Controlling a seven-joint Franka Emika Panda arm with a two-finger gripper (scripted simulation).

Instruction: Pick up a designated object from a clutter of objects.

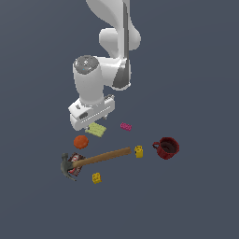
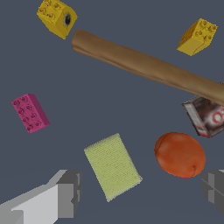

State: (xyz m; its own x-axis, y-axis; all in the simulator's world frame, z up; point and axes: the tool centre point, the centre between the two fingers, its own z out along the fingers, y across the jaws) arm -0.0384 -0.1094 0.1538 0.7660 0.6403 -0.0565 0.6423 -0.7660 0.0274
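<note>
Two fingers [image 2: 65, 192] of my tool [image 2: 140, 192] stand spread wide, holding nothing. I see the sponge [image 2: 113, 166] flat on the table [image 2: 109, 105] between them, the ball [image 2: 180, 154] just beside it. Farther out lie the pink brick [image 2: 30, 113], hammer [image 2: 148, 65], box [image 2: 205, 117] and two yellow bricks [image 2: 57, 16].

Both renders are evenly and fairly dimly lit, with a flat slate-blue bench [image 1: 200, 205] that shows no cast shadows. The white arm [image 1: 112, 42] is brightest on its upper surfaces, suggesting light from above. There is no glare or lens distortion. Edges look soft and low-resolution, most noticeably on the sponge [image 2: 112, 166] between the claw [image 2: 140, 192] fingers.
</note>
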